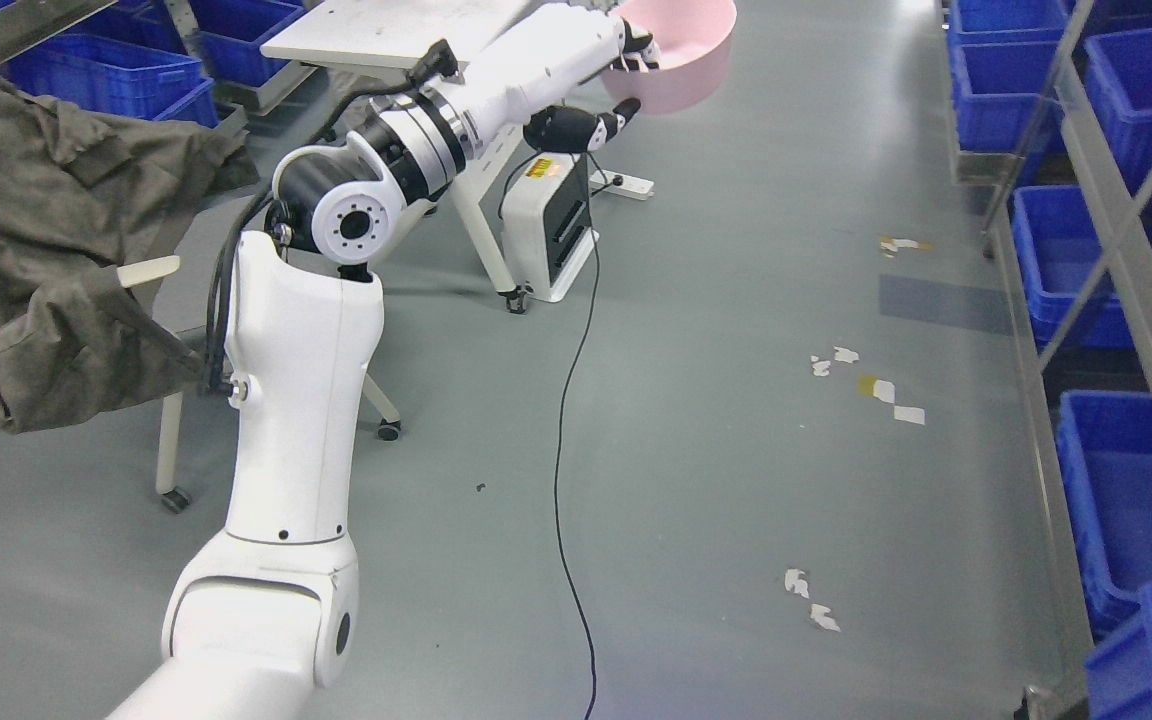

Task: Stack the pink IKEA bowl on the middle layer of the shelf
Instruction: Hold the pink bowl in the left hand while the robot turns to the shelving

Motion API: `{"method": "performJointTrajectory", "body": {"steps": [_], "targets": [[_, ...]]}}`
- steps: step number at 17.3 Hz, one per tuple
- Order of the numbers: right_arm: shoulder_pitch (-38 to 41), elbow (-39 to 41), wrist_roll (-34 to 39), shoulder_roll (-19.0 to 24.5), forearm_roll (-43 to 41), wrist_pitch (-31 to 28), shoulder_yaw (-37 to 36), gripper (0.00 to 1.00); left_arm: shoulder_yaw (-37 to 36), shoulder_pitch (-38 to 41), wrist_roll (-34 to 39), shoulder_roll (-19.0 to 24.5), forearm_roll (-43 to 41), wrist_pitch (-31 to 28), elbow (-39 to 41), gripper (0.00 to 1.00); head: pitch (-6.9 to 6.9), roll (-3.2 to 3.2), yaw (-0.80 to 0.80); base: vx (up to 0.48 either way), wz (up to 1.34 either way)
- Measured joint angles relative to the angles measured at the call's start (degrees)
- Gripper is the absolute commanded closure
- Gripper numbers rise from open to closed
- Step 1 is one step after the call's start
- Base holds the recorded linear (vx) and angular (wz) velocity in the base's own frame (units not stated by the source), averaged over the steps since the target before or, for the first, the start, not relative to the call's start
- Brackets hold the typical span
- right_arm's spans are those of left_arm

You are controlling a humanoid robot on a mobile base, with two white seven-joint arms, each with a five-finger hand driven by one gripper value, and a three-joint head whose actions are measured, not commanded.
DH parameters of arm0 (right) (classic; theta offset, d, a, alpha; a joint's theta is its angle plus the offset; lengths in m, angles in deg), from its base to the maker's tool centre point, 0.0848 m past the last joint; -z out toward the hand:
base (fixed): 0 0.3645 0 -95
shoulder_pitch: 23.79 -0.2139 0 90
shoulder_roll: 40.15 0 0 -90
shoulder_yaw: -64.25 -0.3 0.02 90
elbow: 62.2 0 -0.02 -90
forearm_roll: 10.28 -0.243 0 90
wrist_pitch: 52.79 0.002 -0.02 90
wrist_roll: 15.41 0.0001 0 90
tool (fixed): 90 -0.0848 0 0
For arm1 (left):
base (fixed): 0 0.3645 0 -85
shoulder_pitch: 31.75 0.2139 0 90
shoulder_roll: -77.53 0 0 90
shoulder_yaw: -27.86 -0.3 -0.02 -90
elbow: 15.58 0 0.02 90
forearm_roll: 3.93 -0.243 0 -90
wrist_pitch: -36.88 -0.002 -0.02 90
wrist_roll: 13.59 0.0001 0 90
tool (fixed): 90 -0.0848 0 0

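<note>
At the far left a grey-green cloth (46, 230) hangs over a chair (168, 440), with blue bins (116, 75) behind it. The left arm (296, 400) rises from the lower left, bends at the elbow and reaches up toward the top of the frame, passing in front of a white bench (376, 35). Below the forearm a white box (548, 235) stands on the floor (716, 450), and a black cable (566, 450) trails from it toward the bottom edge.

The left hand (621, 85) pinches the near rim of the pink bowl (681, 45): fingers hook over the rim into the bowl while the dark thumb presses from underneath. The bowl hangs in the air above the floor, just right of the bench, tilted slightly toward the camera, and cut off by the top edge.

To the right runs a shelf (1086, 200) stocked with more blue bins. The right arm is out of view.

As I judge it, the pick-up is done and the carry is under way. The bowl is well apart from the shelf, so the approach, the placement on the middle layer and the release all remain.
</note>
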Motion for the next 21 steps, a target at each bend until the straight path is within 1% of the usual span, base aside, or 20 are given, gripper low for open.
{"method": "performJointTrajectory", "body": {"steps": [5,10,14,21], "targets": [[0.0,0.0,0.1,0.0,0.0,0.0,0.0,0.0,0.0,6.5,1.5,0.0,0.2,3.9,1.1,0.98,0.0,0.0,0.0,0.253,0.26],[0.0,0.0,0.3,0.0,0.0,0.0,0.0,0.0,-0.9,13.7,2.3,0.0,1.6,9.0,2.7,0.98,0.0,0.0,0.0,0.3,-0.09],[0.0,0.0,0.0,0.0,0.0,0.0,0.0,0.0,-1.4,16.7,2.4,0.0,2.4,10.2,4.2,0.97,0.0,0.0,0.0,0.33,-0.17],[0.0,0.0,0.0,0.0,0.0,0.0,0.0,0.0,-1.9,18.4,2.2,0.0,2.8,10.6,6.1,0.97,0.01,0.0,0.0,0.375,-0.29]]}}
